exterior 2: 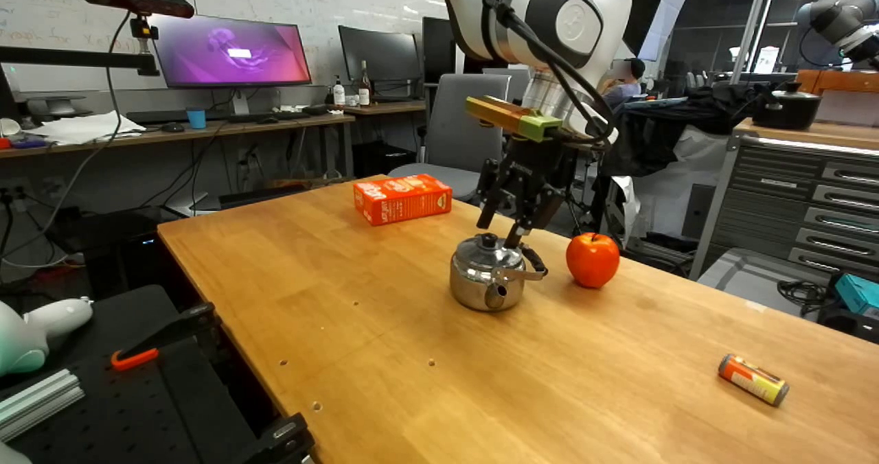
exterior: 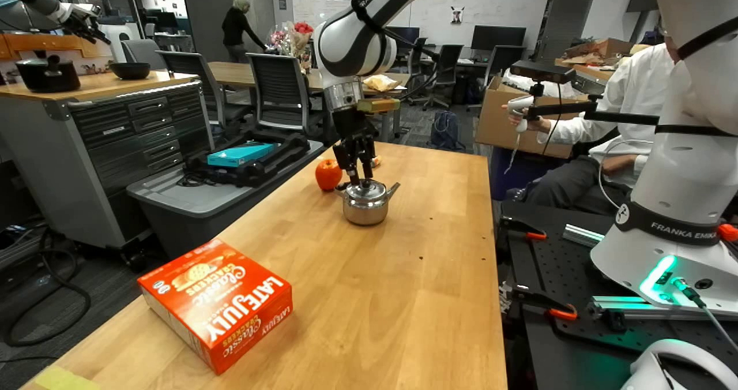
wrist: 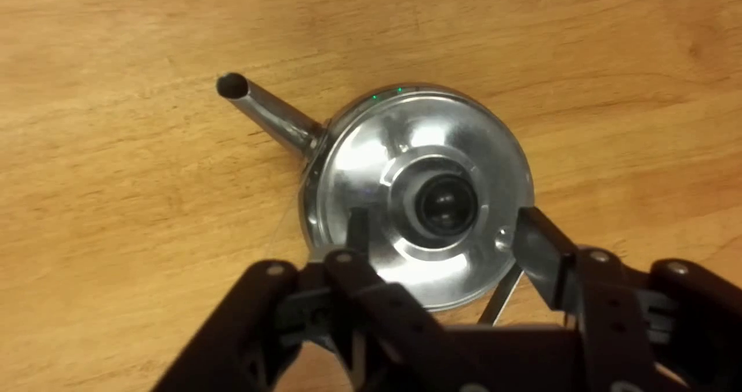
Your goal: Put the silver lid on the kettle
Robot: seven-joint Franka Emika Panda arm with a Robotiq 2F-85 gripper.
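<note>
The gripper (wrist: 443,218) stands over the silver lid (wrist: 406,198), jaws well apart, the black knob (wrist: 446,205) between them in the wrist view, contact unclear. The lid sits on the kettle (exterior 2: 474,287), between the long edges of the bench (exterior: 415,303).

White glare on silver lid (wrist: 426,199), warmly lit tabletop (wrist: 145,166), hand (wrist: 442,221) dark, perhaps slightly blurred

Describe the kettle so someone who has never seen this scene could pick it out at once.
Over the wooden table hangs the open gripper. Below it stands the kettle, squat and silver, topped by a lid with a black knob. Unlike the red apple beside it and the orange box farther off, it is shiny metal and has a spout.
</note>
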